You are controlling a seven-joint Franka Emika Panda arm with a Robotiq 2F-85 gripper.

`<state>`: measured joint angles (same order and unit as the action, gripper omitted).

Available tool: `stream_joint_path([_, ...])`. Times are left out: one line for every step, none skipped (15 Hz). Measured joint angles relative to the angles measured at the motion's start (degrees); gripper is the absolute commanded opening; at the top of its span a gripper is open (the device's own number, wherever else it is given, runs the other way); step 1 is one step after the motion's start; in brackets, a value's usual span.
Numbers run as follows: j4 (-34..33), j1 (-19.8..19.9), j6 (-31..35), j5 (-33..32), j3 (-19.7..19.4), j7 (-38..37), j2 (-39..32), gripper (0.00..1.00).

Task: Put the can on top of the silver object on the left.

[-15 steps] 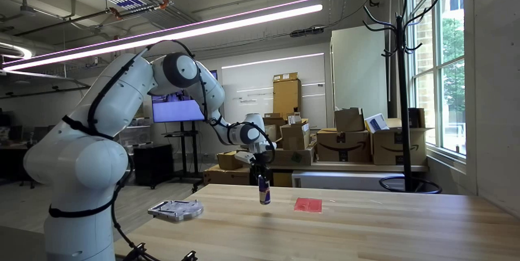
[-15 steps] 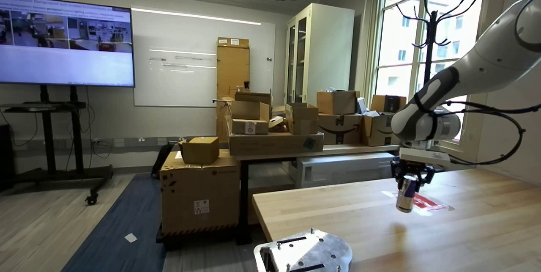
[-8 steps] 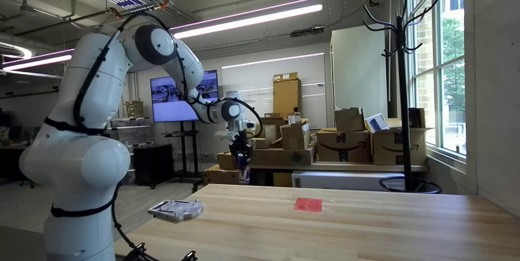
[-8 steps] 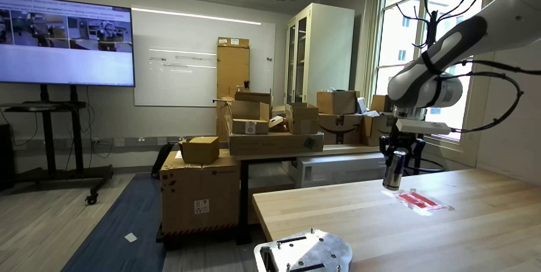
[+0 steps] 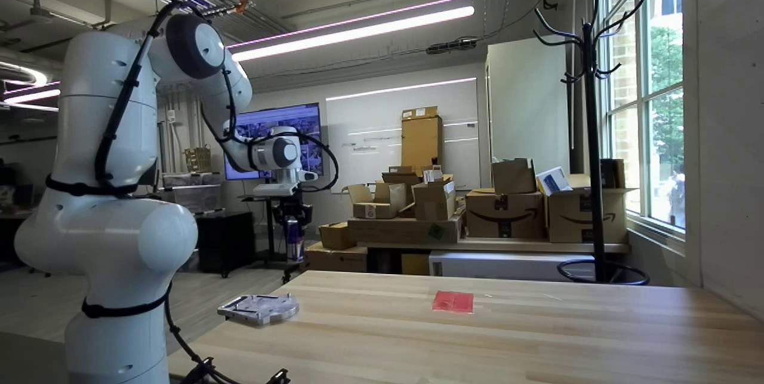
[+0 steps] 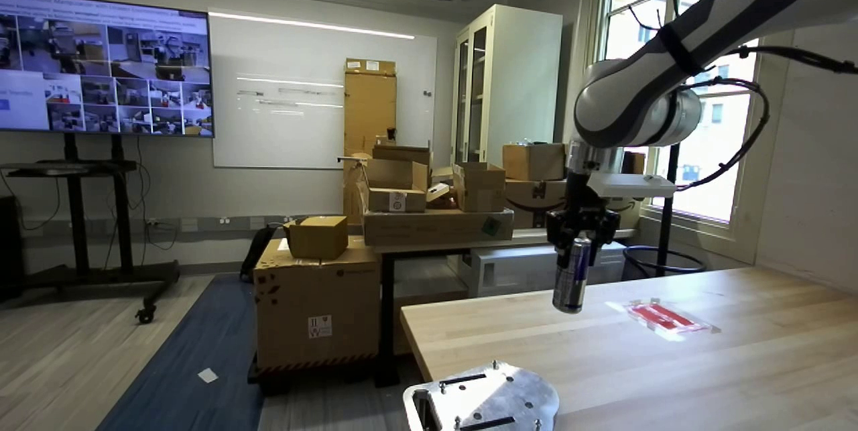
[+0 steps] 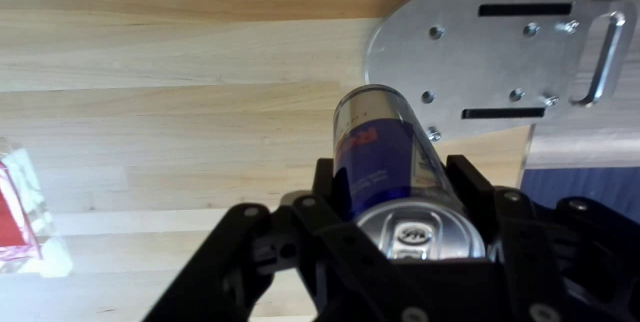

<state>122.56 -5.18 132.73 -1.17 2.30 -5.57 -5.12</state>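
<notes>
My gripper [image 7: 392,178] is shut on the can [image 7: 382,156], a slim blue and silver cylinder, with a black finger on each side of it. In both exterior views the can [image 5: 295,242] [image 6: 572,277] hangs in the air below the gripper [image 5: 292,223] [image 6: 582,236], tilted slightly. The silver object [image 5: 259,309] is a flat metal plate with slots and screws at the table's left edge. It also shows at the bottom of an exterior view [image 6: 493,394]. In the wrist view the silver object [image 7: 480,61] lies beyond the can to the upper right, and the can hides a little of its edge.
A flat red item [image 5: 452,301] under clear film lies on the wooden table [image 5: 537,336], right of the silver object. It also shows in the wrist view [image 7: 11,219]. Cardboard boxes [image 6: 318,310] and a coat rack [image 5: 591,133] stand behind the table.
The gripper has carried the can leftward in both exterior views, toward the silver object's side, and raised it higher above the table. The silver object and red item have not moved.
</notes>
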Motion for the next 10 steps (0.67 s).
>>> stream_joint_path([0.5,-1.2,0.0,-0.2,1.2,0.0,0.0,0.34])
stream_joint_path([0.8,-2.4,0.0,-0.6,2.4,0.0,-0.2,0.34])
stream_joint_path([1.1,-3.4,0.0,-1.1,3.4,0.0,-0.4,0.34])
stream_joint_path([1.3,-4.3,0.0,-1.6,4.1,0.0,-0.8,0.34])
stream_joint_path([1.3,-5.1,0.2,-2.0,4.8,0.0,-1.4,0.34])
stream_joint_path([1.4,-5.7,0.4,-2.3,5.3,0.0,-2.0,0.34])
stream_joint_path([1.4,-6.2,0.8,-2.7,5.6,0.0,-2.7,0.34])
stream_joint_path([1.3,-6.6,1.4,-3.0,6.0,0.0,-3.3,0.34])
stream_joint_path([1.3,-6.9,2.3,-3.4,6.1,0.0,-4.1,0.34])
stream_joint_path([1.3,-7.2,3.3,-3.7,6.3,0.0,-4.8,0.34])
